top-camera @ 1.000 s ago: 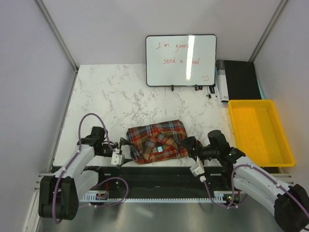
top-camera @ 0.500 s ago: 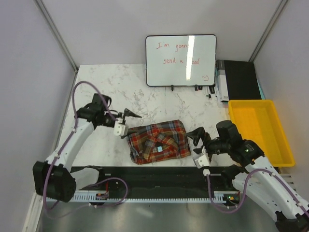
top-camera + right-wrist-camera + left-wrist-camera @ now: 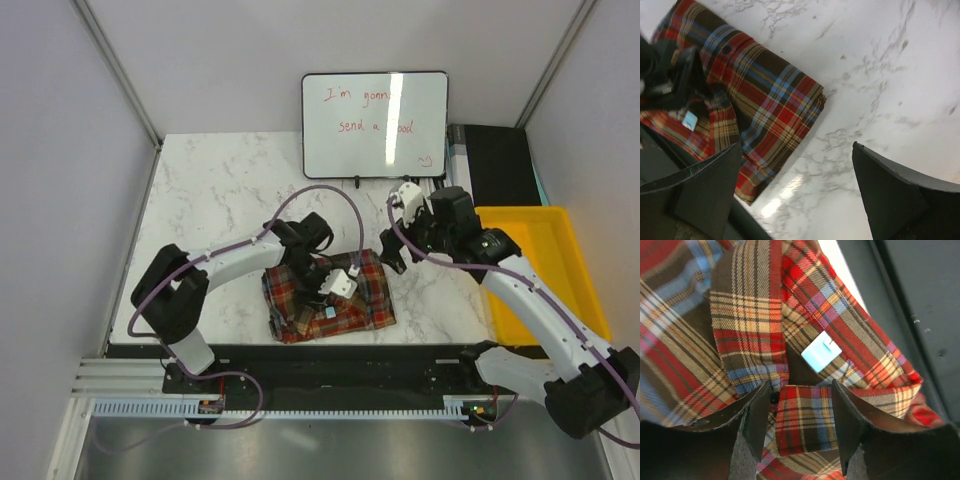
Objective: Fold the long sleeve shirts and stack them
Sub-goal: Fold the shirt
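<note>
One folded long sleeve shirt (image 3: 300,300) in red-orange plaid lies near the table's front edge, with a light blue tag (image 3: 821,351) by its collar. My left gripper (image 3: 338,292) sits low over the shirt's middle. In the left wrist view it (image 3: 801,385) is open, and its fingers straddle a plaid flap without pinching it. My right gripper (image 3: 393,258) hovers beside the shirt's right edge. The right wrist view shows it (image 3: 796,147) wide open over bare marble, with the shirt (image 3: 760,95) to its left.
A yellow bin (image 3: 540,270) stands at the right edge. A whiteboard (image 3: 375,125) stands at the back, with a black object (image 3: 495,165) to its right. A black rail (image 3: 330,358) runs along the front below the shirt.
My left arm swung from the shirt's left side onto its top, and its jaws narrowed. My right arm rose from the front right corner and moved back over the shirt's right edge.
</note>
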Controlling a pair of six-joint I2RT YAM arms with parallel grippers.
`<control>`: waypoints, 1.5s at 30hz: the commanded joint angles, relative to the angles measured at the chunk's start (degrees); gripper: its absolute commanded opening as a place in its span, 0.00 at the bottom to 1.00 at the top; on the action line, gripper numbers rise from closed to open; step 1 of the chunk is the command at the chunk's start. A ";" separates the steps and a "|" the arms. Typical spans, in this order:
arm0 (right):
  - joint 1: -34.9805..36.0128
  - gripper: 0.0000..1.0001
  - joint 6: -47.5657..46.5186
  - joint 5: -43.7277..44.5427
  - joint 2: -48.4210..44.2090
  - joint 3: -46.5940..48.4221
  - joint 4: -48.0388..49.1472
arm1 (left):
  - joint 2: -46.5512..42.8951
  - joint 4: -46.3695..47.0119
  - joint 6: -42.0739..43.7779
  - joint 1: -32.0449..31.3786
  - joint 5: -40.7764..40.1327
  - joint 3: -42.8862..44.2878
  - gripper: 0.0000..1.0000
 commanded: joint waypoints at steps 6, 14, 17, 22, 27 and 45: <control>-10.79 0.97 39.40 -10.76 14.57 -1.59 -3.81 | 2.23 2.35 -34.09 -3.43 -2.23 2.05 0.55; -10.97 0.74 37.23 -18.75 20.27 -9.95 4.01 | -20.72 27.60 -60.16 7.64 1.99 -7.53 0.79; -10.96 0.73 36.08 -19.11 25.63 -8.55 4.72 | -23.63 25.50 -62.71 11.33 2.43 -6.66 0.84; -10.61 0.59 33.18 -22.62 35.74 -4.95 4.73 | -24.95 21.98 -67.37 20.91 4.97 -6.39 0.84; -9.91 0.04 22.49 -23.78 47.86 8.10 -0.27 | -28.02 21.80 -69.31 27.94 5.51 -10.25 0.84; 1.17 0.75 0.56 -11.65 53.71 53.89 -8.64 | -21.01 14.41 -53.14 29.36 1.90 -9.31 0.74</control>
